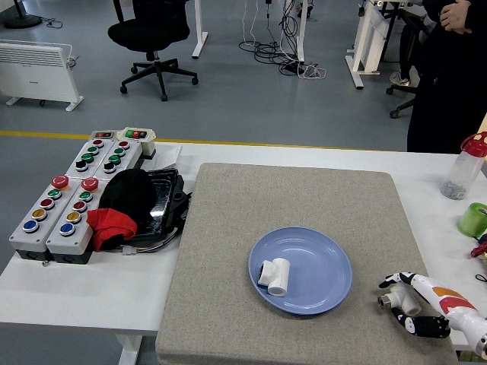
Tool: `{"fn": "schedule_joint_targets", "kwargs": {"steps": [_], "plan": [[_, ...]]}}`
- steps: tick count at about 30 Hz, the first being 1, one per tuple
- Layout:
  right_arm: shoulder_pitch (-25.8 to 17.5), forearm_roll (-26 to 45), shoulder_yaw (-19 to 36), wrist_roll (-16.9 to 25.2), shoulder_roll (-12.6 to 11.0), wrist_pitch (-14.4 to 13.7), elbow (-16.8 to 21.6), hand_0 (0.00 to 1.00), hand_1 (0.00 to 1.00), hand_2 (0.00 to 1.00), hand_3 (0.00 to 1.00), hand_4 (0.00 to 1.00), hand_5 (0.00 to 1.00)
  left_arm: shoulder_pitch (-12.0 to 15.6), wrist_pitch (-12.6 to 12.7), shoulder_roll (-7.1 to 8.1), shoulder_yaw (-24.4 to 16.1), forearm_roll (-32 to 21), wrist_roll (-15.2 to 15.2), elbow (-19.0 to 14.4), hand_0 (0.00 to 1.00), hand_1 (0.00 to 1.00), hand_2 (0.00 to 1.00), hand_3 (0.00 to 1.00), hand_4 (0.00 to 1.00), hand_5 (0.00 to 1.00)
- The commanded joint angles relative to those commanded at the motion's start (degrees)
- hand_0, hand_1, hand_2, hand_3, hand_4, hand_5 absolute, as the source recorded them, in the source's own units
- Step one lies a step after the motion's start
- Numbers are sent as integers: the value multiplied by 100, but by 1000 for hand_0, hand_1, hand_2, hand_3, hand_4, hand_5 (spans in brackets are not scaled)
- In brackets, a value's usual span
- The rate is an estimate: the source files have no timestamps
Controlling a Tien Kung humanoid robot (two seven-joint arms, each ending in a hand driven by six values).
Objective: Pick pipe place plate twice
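Note:
A blue plate (319, 293) lies on the grey mat (289, 205), with one white pipe fitting (274, 276) on its left part. A second white pipe fitting (400, 298) is at the right of the plate, near the mat's front right corner. My right hand (396, 304) comes in from the lower right and its fingers (397, 278) curl around this fitting, with the thumb on its near side. The fitting is just being lifted off the mat. My left arm is out of view.
Button boxes (65, 205) and a black tray with a black and red cloth (125, 205) are on the left. A clear bottle (464, 167) and a green cup (475, 219) stand at the right edge. A person (449, 68) stands at the back right, hands folded.

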Motion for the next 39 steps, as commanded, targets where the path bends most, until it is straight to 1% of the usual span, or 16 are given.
{"fn": "schedule_joint_targets", "kwargs": {"steps": [1, 5, 11, 12, 15, 18, 20, 22, 26, 27, 32, 33, 35, 38, 39], "plan": [[14, 1, -3, -1, 2, 0, 4, 461, 541, 611, 654, 393, 93, -1, 0, 0, 1, -3, 0, 0, 711, 749, 717, 658, 401, 998], [287, 7, -86, -10, 89, -2, 40, 459, 540, 612, 647, 386, 94, -19, 0, 5, 21, -31, -3, 0, 711, 748, 717, 657, 401, 998], [803, 53, -289, -7, 339, -14, -17, 459, 539, 610, 646, 384, 97, -39, 3, 10, 38, -65, -9, 0, 711, 748, 717, 657, 400, 998], [944, 74, -376, 0, 416, -21, -56, 459, 539, 610, 646, 384, 97, -41, 4, 10, 41, -71, -9, 0, 711, 748, 717, 657, 400, 998], [1207, 137, -581, 0, 547, -28, -149, 468, 539, 607, 642, 380, 100, -42, 6, 10, 58, -97, -11, 0, 711, 748, 718, 658, 401, 998], [1538, 231, -942, -13, 716, -17, -330, 468, 539, 607, 642, 380, 100, -42, 10, 8, 79, -137, -11, 0, 711, 748, 718, 658, 401, 998], [1664, 248, -1109, -27, 784, -8, -415, 468, 539, 607, 642, 380, 100, -42, 11, 7, 89, -152, -11, 0, 711, 748, 718, 658, 401, 998], [1852, 338, -1360, -68, 911, -13, -578, 479, 546, 608, 643, 381, 97, -39, 12, 6, 99, -167, -8, 0, 711, 748, 717, 658, 401, 998], [2065, 369, -1673, -141, 1066, 43, -807, 479, 546, 608, 643, 381, 97, -41, 11, 2, 111, -177, -6, 0, 711, 748, 717, 658, 401, 998], [2109, 365, -1726, -149, 1100, 48, -873, 607, 636, 680, 744, 437, 122, -42, 11, 2, 120, -188, -7, 0, 711, 748, 717, 658, 401, 998], [2232, 165, -1834, -264, 1151, 175, -1074, 607, 636, 680, 744, 437, 122, -47, 13, 4, 128, -205, -9, 0, 711, 748, 717, 658, 401, 998], [2254, 131, -1852, -261, 1150, 193, -1112, 761, 761, 878, 879, 639, 274, -48, 13, 5, 132, -209, -10, 0, 711, 748, 717, 658, 403, 998], [2283, 18, -1860, -303, 1150, 288, -1166, 761, 761, 878, 879, 639, 274, -47, 14, 5, 135, -217, -11, 0, 711, 748, 717, 658, 403, 998], [2290, -68, -1858, -253, 1148, 316, -1197, 761, 761, 878, 879, 639, 274, -43, 13, 3, 131, -210, -12, 0, 711, 748, 717, 658, 403, 998], [2290, -71, -1858, -249, 1148, 316, -1198, 860, 854, 987, 976, 695, 276, -42, 13, 3, 131, -210, -12, 0, 711, 748, 716, 658, 402, 998]]}}
